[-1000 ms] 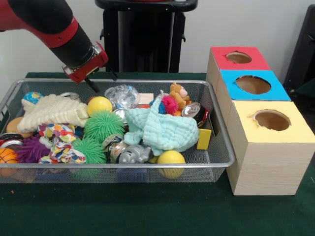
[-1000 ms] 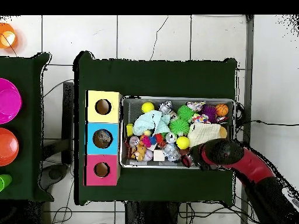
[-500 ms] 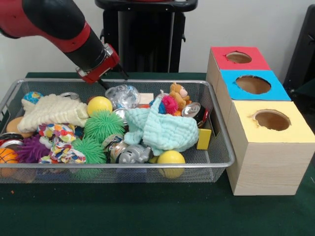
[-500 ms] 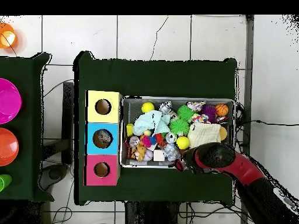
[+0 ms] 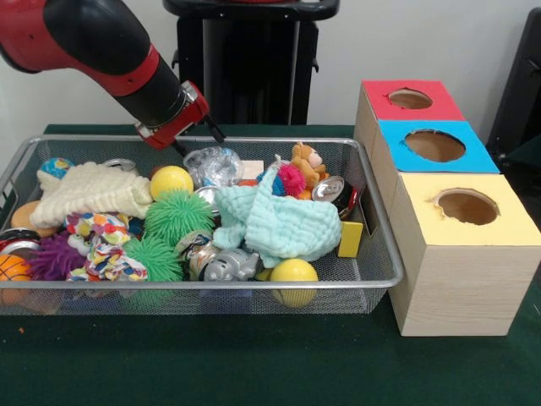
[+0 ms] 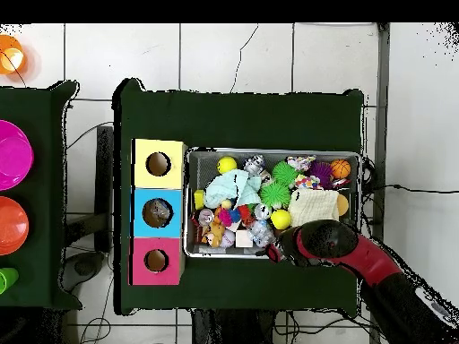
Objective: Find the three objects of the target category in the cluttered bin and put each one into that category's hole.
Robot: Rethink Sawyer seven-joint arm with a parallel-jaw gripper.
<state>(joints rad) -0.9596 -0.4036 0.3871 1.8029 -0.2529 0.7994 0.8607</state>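
Note:
A wire bin (image 5: 372, 279) (image 6: 269, 151) is piled with toys, cloths and cans. It holds two yellow balls (image 5: 172, 180) (image 5: 293, 272), green spiky balls (image 5: 177, 215), a purple spiky ball (image 5: 54, 255), a crushed silver can (image 5: 226, 266), a mint cloth (image 5: 279, 222), a cream cloth (image 5: 91, 191) and a plush bear (image 5: 308, 162). My gripper (image 5: 199, 142) (image 6: 274, 253) hangs open and empty over the bin's back rim, just above a crumpled clear wrapper (image 5: 211, 164). Right of the bin stand three boxes with holes: red (image 5: 410, 99), blue (image 5: 434, 145) and yellow (image 5: 467, 206).
A yellow block (image 5: 350, 238) and a red-labelled can (image 5: 331, 189) lie against the bin's right wall. An orange ball (image 5: 12, 269) and a patterned cloth (image 5: 100, 245) sit at the left. In the overhead view, pink and orange plates (image 6: 11, 157) rest on a side table.
The arm has swung right along the bin's back rim, from above the cream cloth and yellow ball to above the clear wrapper. Nothing in the bin has moved but the wrapper, which has shifted slightly right.

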